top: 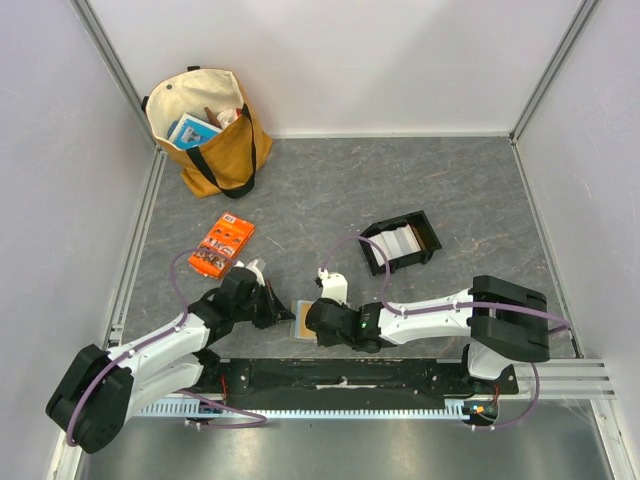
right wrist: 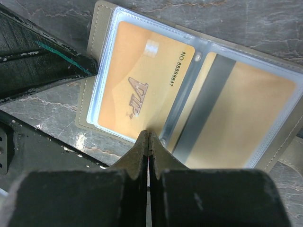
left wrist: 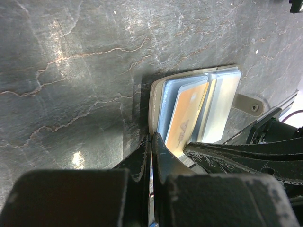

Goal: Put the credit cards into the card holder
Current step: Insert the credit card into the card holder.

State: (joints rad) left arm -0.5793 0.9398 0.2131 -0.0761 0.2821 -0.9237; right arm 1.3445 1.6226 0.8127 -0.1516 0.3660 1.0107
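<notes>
**Open card holder (top: 303, 322) between two shut claws**

It lay on the surface (top: 480, 200), long axis crosswise to the right claw (right wrist: 148, 135) — the left claw (left wrist: 152, 138) touched its edge. Both were pressed shut; we saw nothing gripped. Loose credit cards (top: 402, 242) sat in the black tray (top: 430, 232), nearer the right arm.

I see a dark grey table (top: 330, 190) with a stone pattern. A black tray (top: 431, 233) lies on it, with pale cards (top: 400, 243) inside. To the left of the tray, well apart, lies an orange packet (top: 221, 246). Far behind the tray and to its left, a tan tote bag (top: 225, 155) stands in the back corner. In front of the tray and a little left, the card holder (top: 303, 322) lies open.
</notes>
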